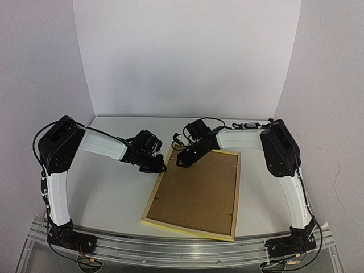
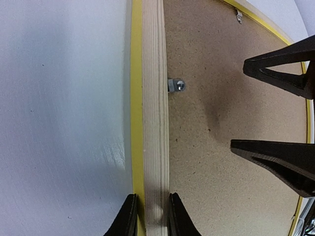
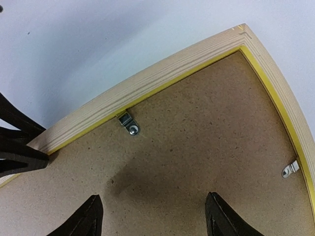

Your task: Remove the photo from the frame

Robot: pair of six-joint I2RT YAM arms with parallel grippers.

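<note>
The frame point(image 1: 238, 193) lies face down near the table's front, with its pale wood back and thin yellow edge showing. A brown backing board point(image 1: 199, 190) fills it, and the photo is hidden beneath. My left gripper point(image 2: 151, 216) is shut on the frame's left rail point(image 2: 155, 98), one finger on each side. In the top view the left gripper point(image 1: 161, 168) sits near the frame's far left corner. My right gripper point(image 3: 152, 216) is open over the backing board point(image 3: 197, 147), just inside the far rail point(image 3: 162, 73). Nothing is between its fingers.
Small metal tabs point(image 3: 129, 124) point(image 3: 290, 169) point(image 2: 176, 85) on the rails' inner edges overlap the board. The right gripper's fingers point(image 2: 275, 162) show in the left wrist view, close to the left gripper. White walls enclose the table on three sides.
</note>
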